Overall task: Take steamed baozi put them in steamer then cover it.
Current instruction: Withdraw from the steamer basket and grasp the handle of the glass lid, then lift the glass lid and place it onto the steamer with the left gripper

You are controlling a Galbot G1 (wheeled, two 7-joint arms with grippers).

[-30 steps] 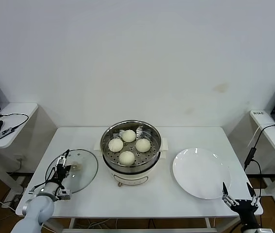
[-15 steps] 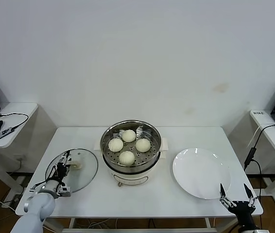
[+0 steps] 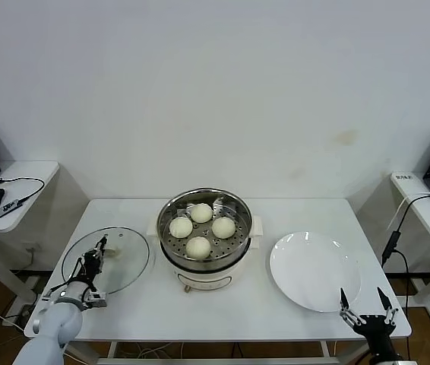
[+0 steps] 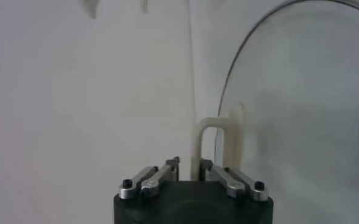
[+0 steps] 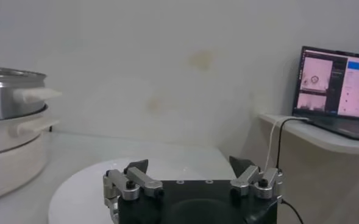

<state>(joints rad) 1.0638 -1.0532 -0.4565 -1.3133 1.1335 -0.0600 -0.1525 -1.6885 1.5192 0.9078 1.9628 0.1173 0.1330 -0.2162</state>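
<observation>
Left pincer (image 3: 99, 251): you had it clamped shut on the lid (image 3: 107, 260) handle, at the tabletop's (image 3: 222, 304) left.
Right pincer (image 3: 365, 306): you left it spread wide, empty, in the air near the plate (image 3: 314, 270).
Baozi (image 3: 198, 246): four sat in the steamer (image 3: 204, 228), mid-tabletop, uncovered.

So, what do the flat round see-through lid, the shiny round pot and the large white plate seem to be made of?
The flat round see-through lid looks like clear glass: the table shows through it, and its handle looks like cream plastic. The shiny round pot looks like polished steel, with a mirror-like rim, on a cream base, probably plastic. The large white plate seems to be glazed ceramic, smooth and slightly glossy, though it could be melamine.
</observation>
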